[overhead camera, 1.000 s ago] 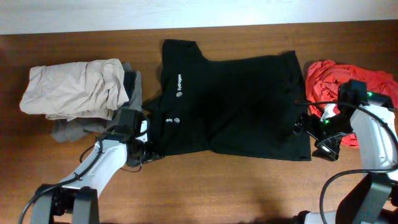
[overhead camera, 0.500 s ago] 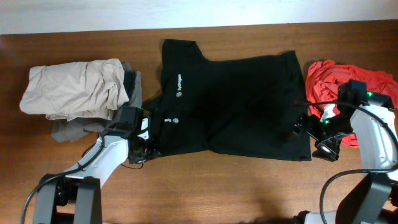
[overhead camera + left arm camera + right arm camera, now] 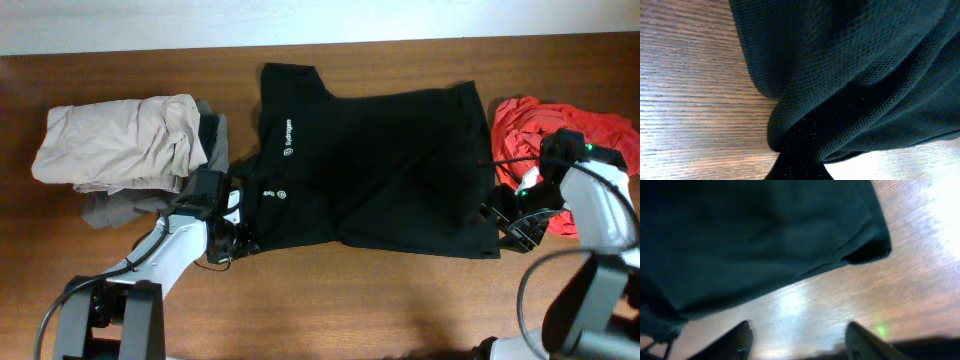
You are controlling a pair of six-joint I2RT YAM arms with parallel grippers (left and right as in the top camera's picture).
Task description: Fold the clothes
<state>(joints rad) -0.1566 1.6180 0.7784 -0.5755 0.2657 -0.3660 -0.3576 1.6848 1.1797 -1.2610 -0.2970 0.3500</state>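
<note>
A black T-shirt (image 3: 380, 170) lies spread flat across the middle of the table. At its lower left corner, my left gripper (image 3: 238, 240) is shut on the hem. In the left wrist view the black fabric (image 3: 840, 75) bunches down into the closed jaws (image 3: 800, 167). My right gripper (image 3: 508, 226) is just off the shirt's lower right corner. In the right wrist view its fingers (image 3: 737, 340) stand apart over bare wood, with the gripper (image 3: 800, 340) short of the shirt's corner (image 3: 865, 250). It holds nothing.
A crumpled red garment (image 3: 560, 130) lies at the right edge, partly under the right arm. A folded beige garment (image 3: 115, 140) sits on a grey one (image 3: 120, 208) at the left. Bare wooden table (image 3: 380, 300) runs along the front.
My left gripper has shut on the shirt's lower left corner. The right gripper has shifted slightly at the lower right corner and its jaws have narrowed.
</note>
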